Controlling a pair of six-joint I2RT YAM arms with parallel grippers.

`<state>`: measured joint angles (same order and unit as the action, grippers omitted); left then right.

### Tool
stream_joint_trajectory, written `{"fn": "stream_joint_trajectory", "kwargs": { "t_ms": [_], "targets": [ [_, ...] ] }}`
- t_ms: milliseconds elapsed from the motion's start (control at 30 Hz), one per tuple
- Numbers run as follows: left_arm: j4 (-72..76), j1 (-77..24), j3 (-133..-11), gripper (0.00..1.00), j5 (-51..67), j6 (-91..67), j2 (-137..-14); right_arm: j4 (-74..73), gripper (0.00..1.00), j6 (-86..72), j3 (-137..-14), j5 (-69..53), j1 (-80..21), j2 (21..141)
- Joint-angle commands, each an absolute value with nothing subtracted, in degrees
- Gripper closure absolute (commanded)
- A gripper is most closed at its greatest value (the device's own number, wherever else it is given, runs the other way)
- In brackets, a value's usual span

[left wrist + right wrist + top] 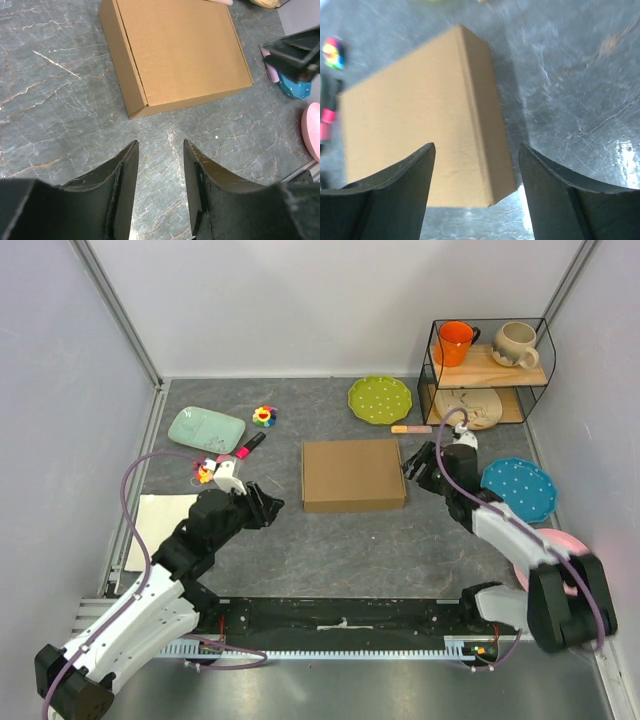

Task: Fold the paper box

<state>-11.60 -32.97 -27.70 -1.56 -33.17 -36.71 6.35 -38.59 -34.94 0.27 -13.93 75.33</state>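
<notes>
Paper box (354, 475) lies closed at center frame on worktop (350, 555). Left tool (270, 506) and right tool (413, 466) flank it, jaws apart, empty; folding looks done.

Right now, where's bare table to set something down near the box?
Widest bare patch: near side of the paper box, between it and the base rail. Smaller one behind it, between toy and green plate. Crowded: right edge, blue plate, pink plate, wire shelf. Left pincer and right pincer flank the box.

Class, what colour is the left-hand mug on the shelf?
The mug is orange, clearest in the top view.
</notes>
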Motion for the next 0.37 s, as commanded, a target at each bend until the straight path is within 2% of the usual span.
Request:
{"fn": "stream_joint_trajectory", "kwargs": {
  "t_ms": [0, 167, 300, 333],
  "targets": [
    [-14.49, -32.87, -28.04, 0.48, -6.14, -38.66, -35.94, 0.56, 0.24, -38.76, -34.89, 4.65, -15.02, 59.97],
    [-19.86, -32.87, -31.90, 0.42, -9.76, -45.70, -40.33, -9.39, 0.22, -34.99, -35.51, 7.64, -17.75, 48.35],
    [-19.60, -32.87, -32.52, 0.47, -9.23, -46.59, -42.62, -14.84, 0.22, -33.23, -34.98, 7.12, -17.84, 44.13],
    [-19.69, -32.87, -32.87, 0.42, -8.18, -45.89, -42.89, -15.11, 0.22, -33.22, -34.63, 6.95, -17.84, 42.55]
  ]
}}
